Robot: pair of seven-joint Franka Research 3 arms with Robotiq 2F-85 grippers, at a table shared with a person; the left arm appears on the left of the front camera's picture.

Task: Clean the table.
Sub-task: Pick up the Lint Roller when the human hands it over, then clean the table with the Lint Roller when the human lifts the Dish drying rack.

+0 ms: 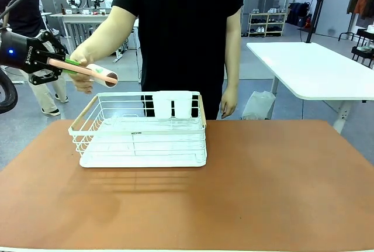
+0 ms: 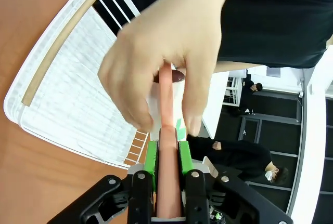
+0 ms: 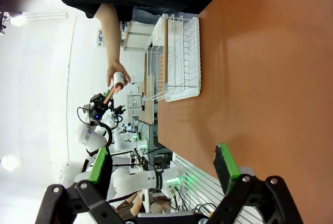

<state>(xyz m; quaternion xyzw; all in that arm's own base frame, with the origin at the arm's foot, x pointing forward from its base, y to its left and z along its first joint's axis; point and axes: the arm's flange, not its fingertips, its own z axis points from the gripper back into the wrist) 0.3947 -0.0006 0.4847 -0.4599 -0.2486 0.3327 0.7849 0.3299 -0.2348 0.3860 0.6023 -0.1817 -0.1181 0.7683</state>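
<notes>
The terracotta table (image 1: 263, 187) fills the foreground at 6 o'clock, with a white rack (image 1: 140, 141) mid-frame. Likely risk: the lint roller (image 1: 93, 72) drops onto the rack if the person's hand (image 1: 87, 59) releases early. The right gripper (image 3: 162, 162) hovers over the table, jaws wide, empty. Farther off, at 9 o'clock, the left gripper (image 1: 71, 66) clamps the roller's pink handle, held tilted.

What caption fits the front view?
Left end effector shut on a roller that a person's hand also grips, beside the rack on the table.

The left hand (image 2: 167, 148), raised, clamps a pink handle (image 1: 87, 69); the right hand (image 3: 162, 156) (fingers wide apart) hovers aloft.
</notes>
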